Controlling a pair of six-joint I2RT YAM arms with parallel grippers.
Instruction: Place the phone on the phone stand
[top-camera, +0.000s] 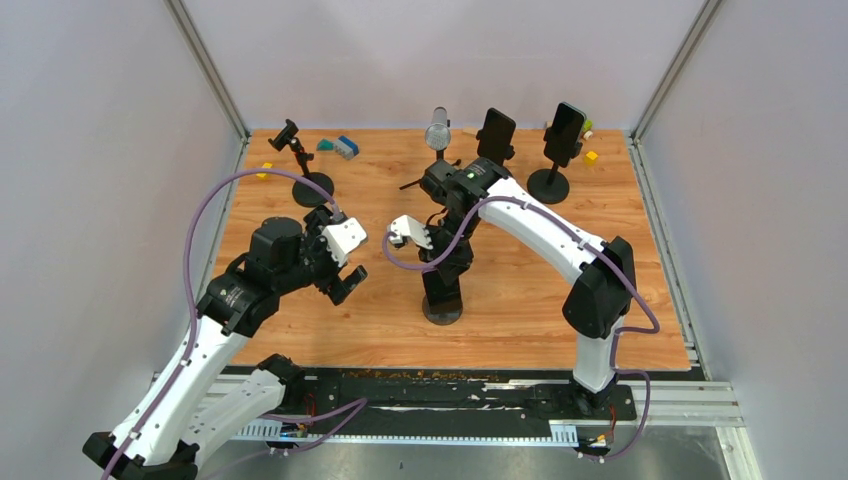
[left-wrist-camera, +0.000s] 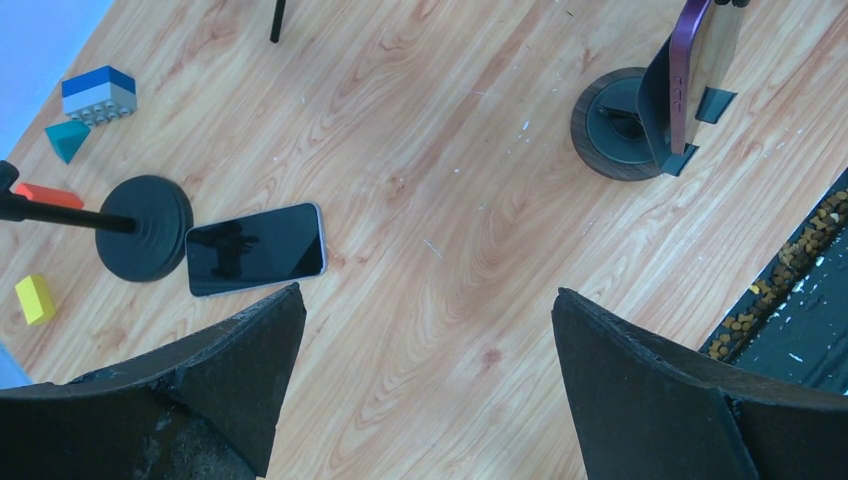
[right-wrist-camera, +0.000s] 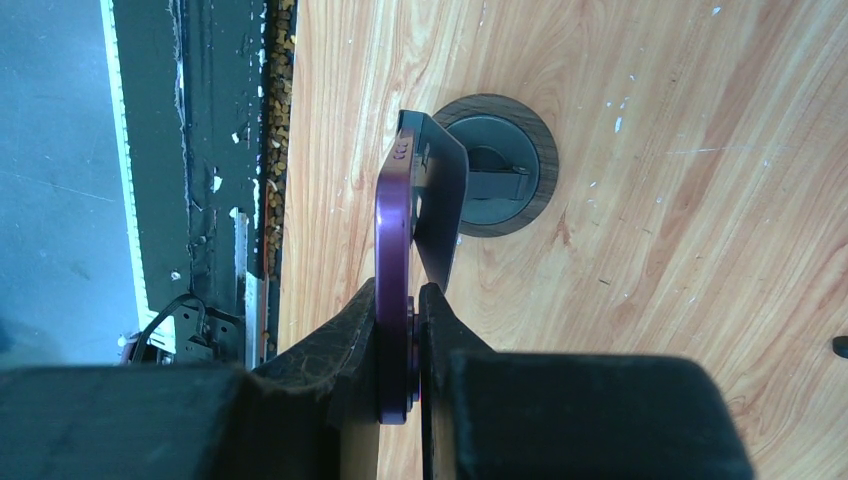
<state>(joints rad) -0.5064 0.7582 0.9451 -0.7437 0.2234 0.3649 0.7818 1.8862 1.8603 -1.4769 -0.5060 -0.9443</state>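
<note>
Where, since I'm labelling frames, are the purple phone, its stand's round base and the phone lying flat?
purple phone (right-wrist-camera: 393, 240): right wrist view, its side edge.
round base (right-wrist-camera: 497, 104): right wrist view, its wooden rim.
flat phone (left-wrist-camera: 255, 248): left wrist view, its screen's middle.

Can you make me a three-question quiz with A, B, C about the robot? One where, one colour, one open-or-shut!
1. Where does the flat phone lie?
A) hanging in the air
B) beside the round black base
C) under a blanket

2. What colour is the upright phone that the right end effector grips?
A) green
B) white
C) purple

3. How is the left end effector?
A) open, empty
B) shut tight
C) shut on a toy

Answers:
1. B: it lies screen up right next to that base.
2. C: its edge shows purple.
3. A: its fingers stand wide apart, with nothing between them.
</note>
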